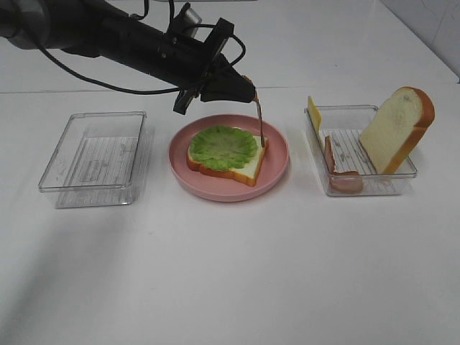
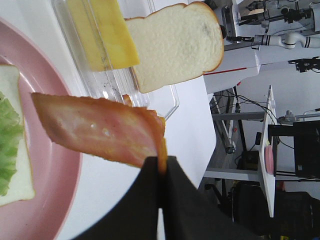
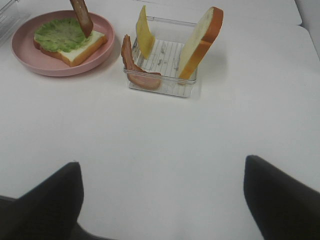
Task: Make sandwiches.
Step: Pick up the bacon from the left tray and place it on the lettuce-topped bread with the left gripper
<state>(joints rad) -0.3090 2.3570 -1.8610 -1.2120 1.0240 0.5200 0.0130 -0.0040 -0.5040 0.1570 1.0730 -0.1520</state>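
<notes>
Table space is split three ways, and the right gripper hovers high over its near part, jaws apart and holding nothing (it is outside the high view). A clear tray on the left shows nothing in it, and a second tray on the right serves as the supply bin. Between them is the pink plate, where the sandwich is being built.

It carries a bread slice topped with lettuce. The top slice leans upright in the right tray, presumably kept for last.

The left gripper is clamped on one end of a bacon strip, dangling it above the plate, likely to lay it on the lettuce. Another bacon piece and the cheese rest against the supply tray's walls.

From above the hanging strip is seen edge-on, and I cannot tell whether its lower end touches the bread.
</notes>
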